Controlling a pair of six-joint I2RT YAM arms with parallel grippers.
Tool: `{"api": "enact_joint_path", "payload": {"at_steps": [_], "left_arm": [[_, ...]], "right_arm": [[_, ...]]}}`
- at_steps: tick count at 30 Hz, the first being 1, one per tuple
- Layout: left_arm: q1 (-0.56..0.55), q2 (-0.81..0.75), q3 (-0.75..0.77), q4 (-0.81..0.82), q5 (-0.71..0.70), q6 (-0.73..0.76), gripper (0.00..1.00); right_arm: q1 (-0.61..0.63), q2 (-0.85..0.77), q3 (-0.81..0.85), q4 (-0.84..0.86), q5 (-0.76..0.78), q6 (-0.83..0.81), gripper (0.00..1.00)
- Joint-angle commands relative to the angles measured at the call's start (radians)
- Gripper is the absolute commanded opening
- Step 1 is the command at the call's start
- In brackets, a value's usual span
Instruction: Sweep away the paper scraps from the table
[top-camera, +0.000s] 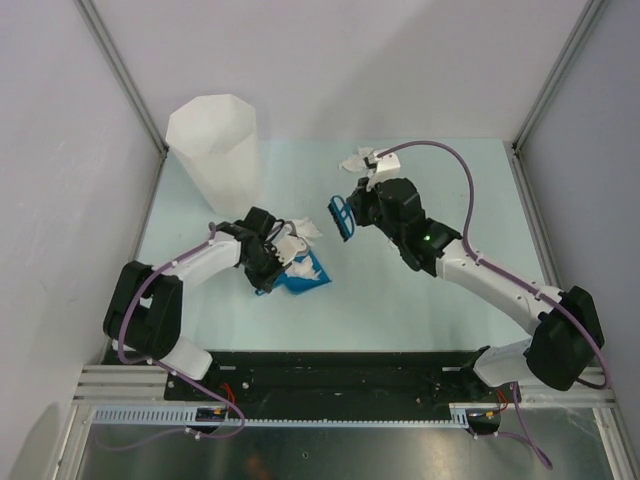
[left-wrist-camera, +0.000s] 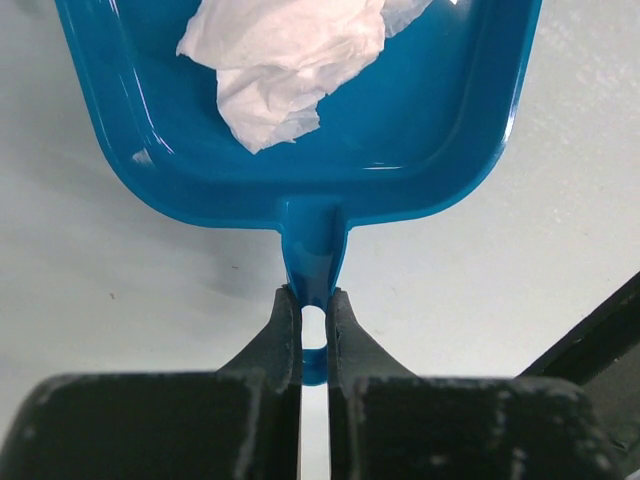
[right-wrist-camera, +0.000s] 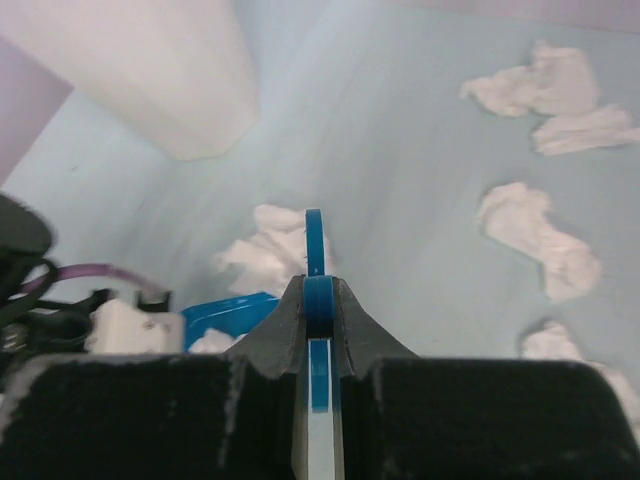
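On a pale green table (top-camera: 400, 300) walled in grey, two robot arms were posed among crumpled paper scraps (right-wrist-camera: 540, 240). The left gripper (left-wrist-camera: 313, 300) was clamped tight on the thin handle (left-wrist-camera: 314, 240) of a blue dustpan (left-wrist-camera: 440, 130), its two dark fingers pressed against either side of the stem. One white wad (left-wrist-camera: 280, 60) lay inside the pan. In the overhead view more paper sat just beyond the pan's far side, close to the left gripper. Whether the pan rested on the surface or hung just above it could not be told.

The right gripper (right-wrist-camera: 318, 300) was closed on a small blue brush (top-camera: 342, 218), which it held to the right of the dustpan and apart from it. From the right wrist camera the brush showed only as a narrow blue edge standing up between the fingers.

Several scraps lay loose on the table beyond the right gripper. Two sat close together farthest back, and two more were strung out nearer the gripper. All of them were well apart from the dustpan.

A tall white bin (top-camera: 215, 140) stood upright at the far left corner, behind the left arm, near the pan but not touching it.
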Motion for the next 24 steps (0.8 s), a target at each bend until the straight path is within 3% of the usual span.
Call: {"api": "enact_joint_path", "payload": {"at_steps": [1,11,16,24], "left_arm": [[0.004,-0.067,0.0,0.051,0.069,-0.011,0.0],[0.006,-0.283,0.032,0.048,0.158,-0.098,0.0],[0.025,-0.333,0.153,0.034,0.106,-0.164,0.0],[0.067,-0.27,0.434,0.008,0.0,-0.219,0.0]], "right_arm": [[-0.036,-0.02,0.031,-0.043,0.086,-0.048,0.0],[-0.085,-0.026,0.031,-0.101,0.066,-0.015,0.0],[-0.146,-0.105,0.013,-0.179,0.093,-0.006,0.0],[-0.182,-0.21,-0.056,-0.25,0.131,-0.025,0.0]]}}
